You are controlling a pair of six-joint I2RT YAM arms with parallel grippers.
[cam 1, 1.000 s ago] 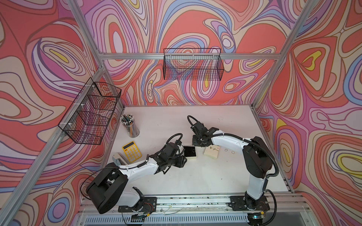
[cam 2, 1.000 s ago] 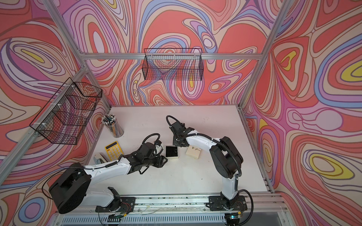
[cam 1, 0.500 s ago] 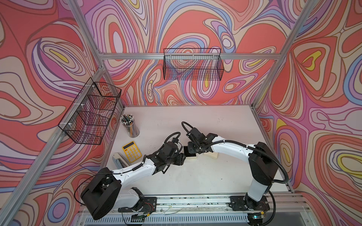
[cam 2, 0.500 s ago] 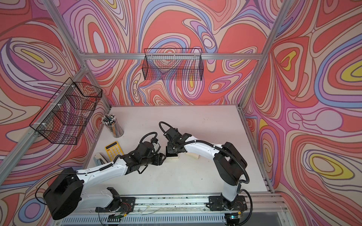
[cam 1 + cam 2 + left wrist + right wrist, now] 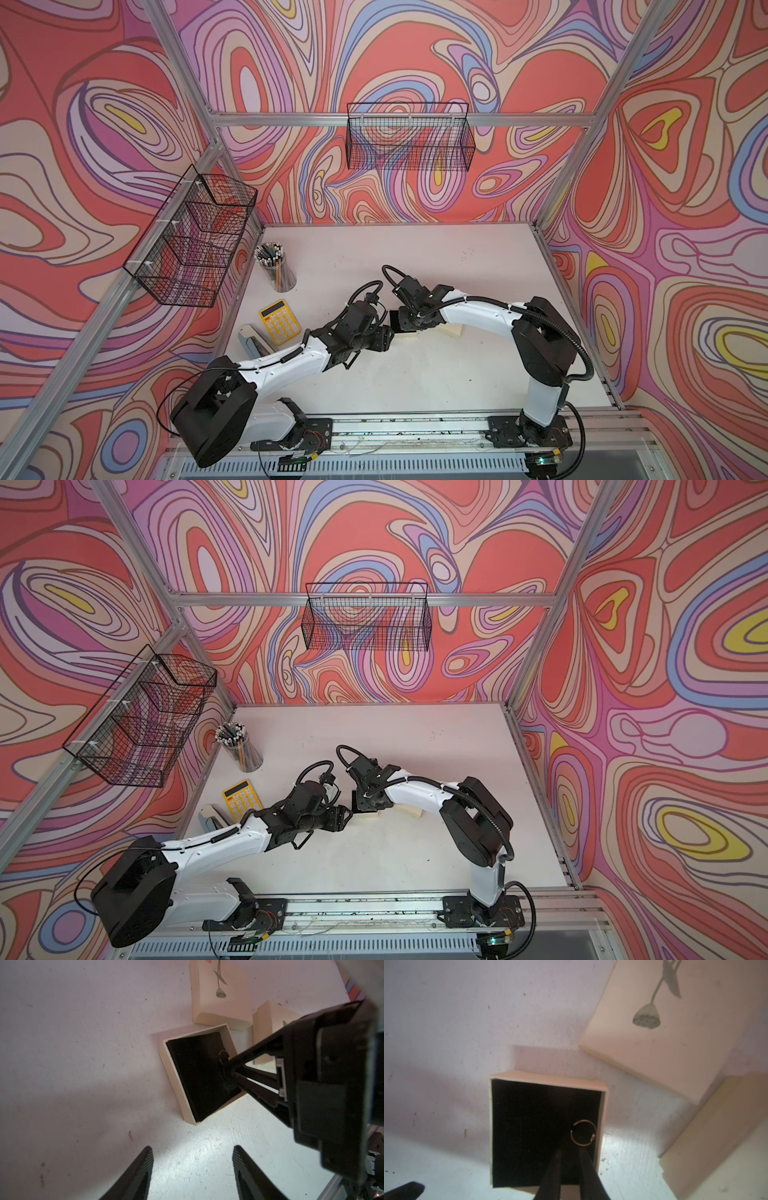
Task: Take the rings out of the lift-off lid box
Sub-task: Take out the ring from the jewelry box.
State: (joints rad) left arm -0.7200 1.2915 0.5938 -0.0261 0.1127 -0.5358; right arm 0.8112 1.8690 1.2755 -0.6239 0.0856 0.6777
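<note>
Inside open box (image 5: 548,1079) | ring (image 5: 583,1120) beside right end effector (image 5: 569,1152), narrow | left end effector (image 5: 192,1149) wide | lid (image 5: 675,1032) lotus-printed

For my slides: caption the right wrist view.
Right hand, nearly shut, tips inside the open box beside one ring.

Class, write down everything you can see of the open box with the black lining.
The open box is a small square tray of cream card, thin-walled, lined in black. Its lid is off. It sits flat on the white table. One thin gapped ring lies inside near one wall. The right tool reaches in, its tips at the ring's edge, not around it.
</note>
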